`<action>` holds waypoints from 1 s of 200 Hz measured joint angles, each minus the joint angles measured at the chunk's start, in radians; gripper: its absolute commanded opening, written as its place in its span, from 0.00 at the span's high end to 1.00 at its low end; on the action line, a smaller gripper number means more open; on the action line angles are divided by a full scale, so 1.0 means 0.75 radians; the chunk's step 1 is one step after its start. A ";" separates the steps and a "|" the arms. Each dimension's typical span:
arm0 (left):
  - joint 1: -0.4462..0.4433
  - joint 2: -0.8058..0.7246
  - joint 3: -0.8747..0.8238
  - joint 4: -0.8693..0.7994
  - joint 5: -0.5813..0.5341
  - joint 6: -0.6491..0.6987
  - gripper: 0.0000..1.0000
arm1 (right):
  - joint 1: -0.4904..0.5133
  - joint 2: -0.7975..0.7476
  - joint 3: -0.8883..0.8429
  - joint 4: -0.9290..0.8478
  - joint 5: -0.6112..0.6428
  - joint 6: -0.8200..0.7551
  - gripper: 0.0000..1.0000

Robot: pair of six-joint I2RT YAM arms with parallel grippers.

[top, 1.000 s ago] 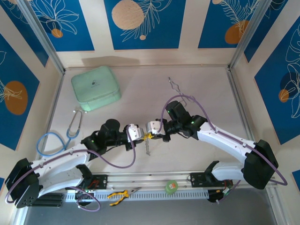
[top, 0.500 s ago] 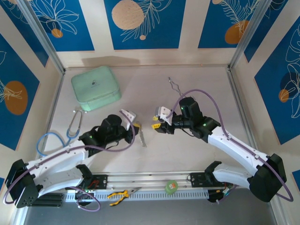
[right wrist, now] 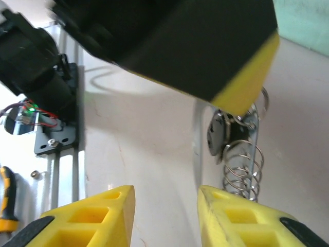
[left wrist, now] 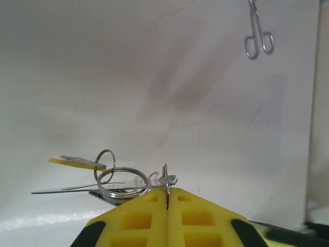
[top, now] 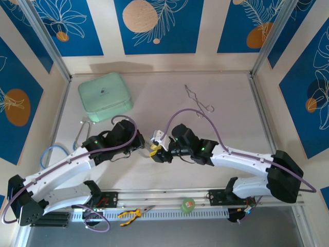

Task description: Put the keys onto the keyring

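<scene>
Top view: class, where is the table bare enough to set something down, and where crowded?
Bare: the back strip of the table between the green case and the forceps; the right side between forceps and wall. Crowded: the middle, where the left gripper, shut on the keyring, meets the open right gripper; the stethoscope lies at the left edge.

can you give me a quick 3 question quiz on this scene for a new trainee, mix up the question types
1. True or false: the right pincer stands open.
2. What does the left pincer grip? A) the keyring B) the forceps C) the stethoscope
3. Fill in the blank: the mint case lies in the far ____ corner of the table.
Key: 1 true; 2 A; 3 left.
</scene>
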 measured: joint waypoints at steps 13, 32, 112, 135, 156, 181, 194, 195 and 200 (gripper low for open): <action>0.000 0.001 0.000 -0.024 0.012 -0.090 1.00 | 0.021 0.041 -0.031 0.069 0.037 0.018 0.61; 0.000 0.011 0.001 -0.047 0.035 -0.183 1.00 | 0.053 0.091 -0.055 0.158 0.081 0.033 0.60; 0.000 0.059 0.016 -0.106 0.112 -0.316 1.00 | 0.091 0.271 -0.096 0.483 0.212 0.082 0.56; 0.000 0.058 0.024 -0.113 0.119 -0.317 1.00 | 0.097 0.294 -0.142 0.563 0.235 0.096 0.55; 0.000 0.058 0.027 -0.116 0.123 -0.327 1.00 | 0.110 0.327 -0.179 0.628 0.245 0.102 0.54; 0.000 0.058 0.028 -0.130 0.124 -0.345 1.00 | 0.124 0.352 -0.197 0.688 0.253 0.102 0.53; 0.000 0.056 0.028 -0.134 0.124 -0.347 1.00 | 0.123 0.360 -0.197 0.712 0.259 0.103 0.53; 0.000 0.056 0.028 -0.134 0.124 -0.347 1.00 | 0.123 0.360 -0.197 0.714 0.259 0.103 0.53; 0.000 0.054 0.028 -0.134 0.126 -0.347 1.00 | 0.123 0.363 -0.197 0.725 0.260 0.103 0.53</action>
